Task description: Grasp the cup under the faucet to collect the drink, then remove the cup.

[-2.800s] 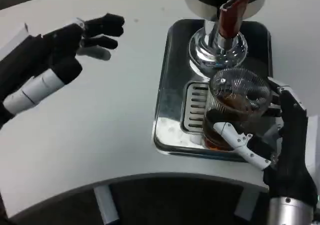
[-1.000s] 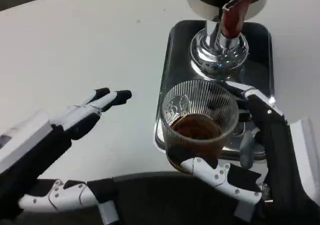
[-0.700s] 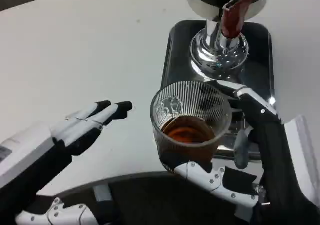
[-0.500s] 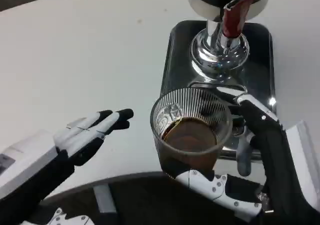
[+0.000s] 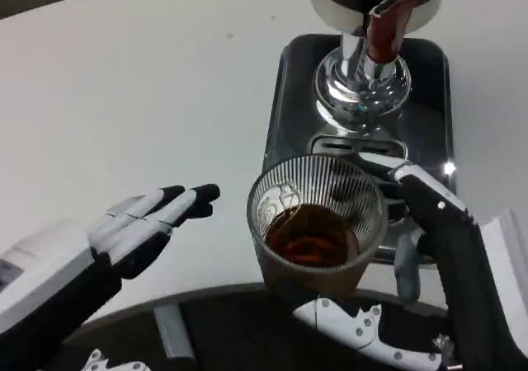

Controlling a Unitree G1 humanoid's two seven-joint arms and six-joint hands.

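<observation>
White table (image 5: 124, 74) spreading wide under everything. On it, chrome drip tray (image 5: 289, 82) at upper right, carrying the dispenser's shiny base and red faucet handle (image 5: 388, 21); dispenser body cut off by the top edge. Right hand (image 5: 429, 264) reaching up from the lower right, fingers wrapped around the ribbed clear cup (image 5: 315, 227), one finger along its far side, another under its near side; wrist cut off at the frame's corner. Cup upright, lifted at the tray's near edge, clear of the faucet, dark brown drink inside. Left hand (image 5: 124, 235) low at left, palm down, fingers stretched out and apart, holding nothing; forearm running off the bottom-left corner.
</observation>
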